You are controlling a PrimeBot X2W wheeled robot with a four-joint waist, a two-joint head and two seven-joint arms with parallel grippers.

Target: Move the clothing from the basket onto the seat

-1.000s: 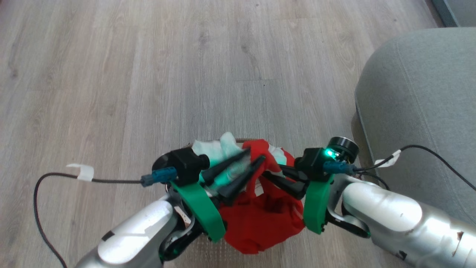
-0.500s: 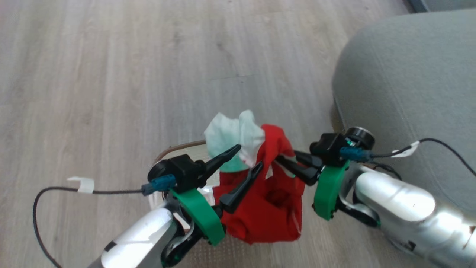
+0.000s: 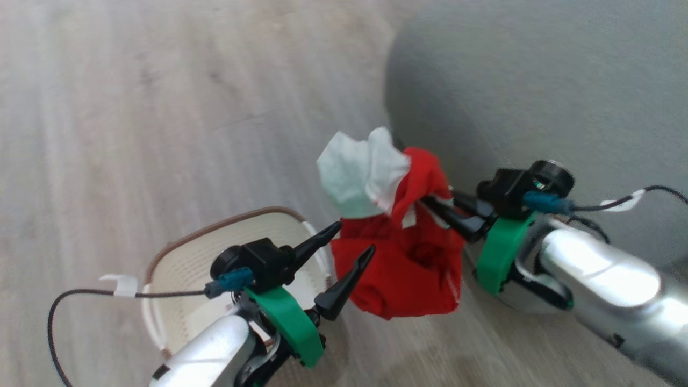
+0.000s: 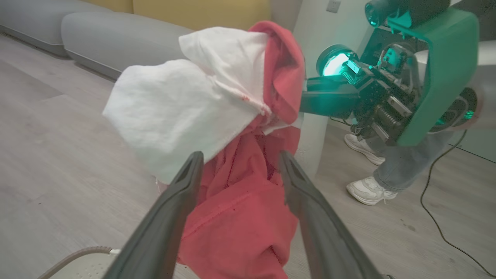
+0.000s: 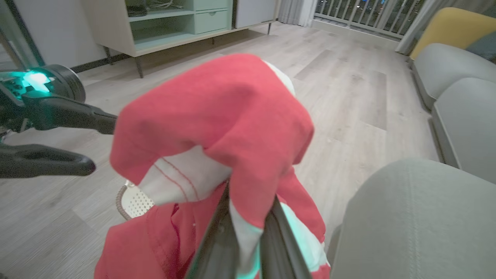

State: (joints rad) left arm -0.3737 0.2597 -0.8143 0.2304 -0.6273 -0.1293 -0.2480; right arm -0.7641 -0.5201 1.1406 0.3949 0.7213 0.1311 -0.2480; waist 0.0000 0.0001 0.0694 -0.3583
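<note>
Beside the grey-green upholstered seat (image 3: pixel 537 80), red-and-white fabric clothing (image 3: pixel 408 269) hangs from the clamped right gripper (image 3: pixel 430 207) alone (left gripper (image 3: pixel 355 236) just opened): ready to carry over.

Red-and-white clothing (image 3: pixel 408 258) hangs bunched in mid-air. The cream basket (image 3: pixel 215 221) sits on the floor beside it, the grey-green seat (image 3: pixel 537 80) behind.

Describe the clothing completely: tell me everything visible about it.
The clothing is a soft, crumpled bundle of bright red fabric with a white piece bunched at its top and white bands with thin red stitching. It hangs in the air, clear of the basket and beside the seat, above the wooden floor. The right hand is shut on a fold near its top, and the rest droops below. The left hand stands open by its other side, not gripping it.
</note>
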